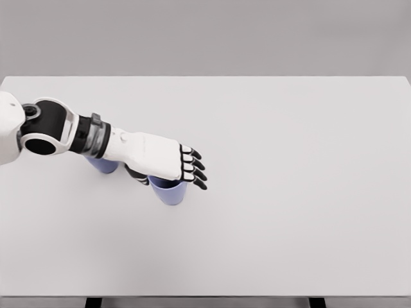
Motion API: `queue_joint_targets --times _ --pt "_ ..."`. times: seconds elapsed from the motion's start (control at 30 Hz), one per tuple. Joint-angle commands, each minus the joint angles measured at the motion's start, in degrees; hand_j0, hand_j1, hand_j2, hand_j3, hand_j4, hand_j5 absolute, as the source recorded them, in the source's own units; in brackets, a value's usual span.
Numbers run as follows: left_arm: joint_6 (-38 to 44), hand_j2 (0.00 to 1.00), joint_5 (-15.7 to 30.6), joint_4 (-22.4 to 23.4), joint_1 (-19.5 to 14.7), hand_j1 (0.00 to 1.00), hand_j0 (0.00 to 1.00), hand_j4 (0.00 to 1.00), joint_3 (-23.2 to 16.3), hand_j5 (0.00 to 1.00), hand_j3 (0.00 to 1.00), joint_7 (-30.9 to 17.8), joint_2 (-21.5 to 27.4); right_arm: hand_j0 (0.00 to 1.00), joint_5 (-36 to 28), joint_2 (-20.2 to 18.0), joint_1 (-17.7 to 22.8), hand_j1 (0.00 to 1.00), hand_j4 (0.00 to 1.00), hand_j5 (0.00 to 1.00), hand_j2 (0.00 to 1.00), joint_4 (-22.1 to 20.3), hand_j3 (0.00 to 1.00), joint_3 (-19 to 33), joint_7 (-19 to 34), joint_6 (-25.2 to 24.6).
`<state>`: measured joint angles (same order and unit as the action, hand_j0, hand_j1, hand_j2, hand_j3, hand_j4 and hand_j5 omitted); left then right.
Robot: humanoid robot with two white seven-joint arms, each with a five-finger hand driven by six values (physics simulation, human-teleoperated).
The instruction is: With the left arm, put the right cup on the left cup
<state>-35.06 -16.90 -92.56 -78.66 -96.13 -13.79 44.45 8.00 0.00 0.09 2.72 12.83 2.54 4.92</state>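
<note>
Two lavender-blue cups stand on the white table (289,192). The right cup (171,192) stands upright, its rim mostly covered by my left hand (186,168). The left cup (103,165) shows only as a sliver under my left forearm. My left arm comes in from the left edge and the hand lies palm-down over the right cup, its black-tipped fingers (196,171) stretched out past the rim to the right. The thumb hangs beside the cup's left side. The hand is open and holds nothing.
The table's far edge runs across the top of the view and its near edge along the bottom. Two dark table legs (94,302) show beneath the front edge. Nothing else stands on the table.
</note>
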Motion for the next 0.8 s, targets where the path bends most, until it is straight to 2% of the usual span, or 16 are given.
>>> queue_joint_targets --times 0.0,0.27,0.4,0.77 --pt "0.1 1.00 0.3 0.0 0.0 1.00 1.00 1.00 0.1 1.00 1.00 0.1 -0.4 1.00 0.0 0.0 0.0 1.00 1.00 1.00 1.00 0.0 1.00 0.0 0.0 0.0" --pt "0.1 1.00 0.3 0.0 0.1 1.00 1.00 1.00 0.1 1.00 1.00 0.3 -0.3 1.00 0.0 0.0 0.0 1.00 1.00 1.00 1.00 0.0 1.00 0.0 0.0 0.0" --pt "0.1 0.88 0.3 0.0 0.1 0.88 0.88 0.88 0.1 0.88 0.88 0.2 -0.3 1.00 0.0 0.0 0.0 1.00 1.00 1.00 1.00 0.0 1.00 0.0 0.0 0.0" --pt "0.1 0.92 0.3 -0.3 -0.2 0.92 0.92 0.92 0.2 0.92 0.92 0.3 -0.4 1.00 -0.1 0.0 0.0 1.00 1.00 1.00 1.00 0.0 1.00 0.0 0.0 0.0"
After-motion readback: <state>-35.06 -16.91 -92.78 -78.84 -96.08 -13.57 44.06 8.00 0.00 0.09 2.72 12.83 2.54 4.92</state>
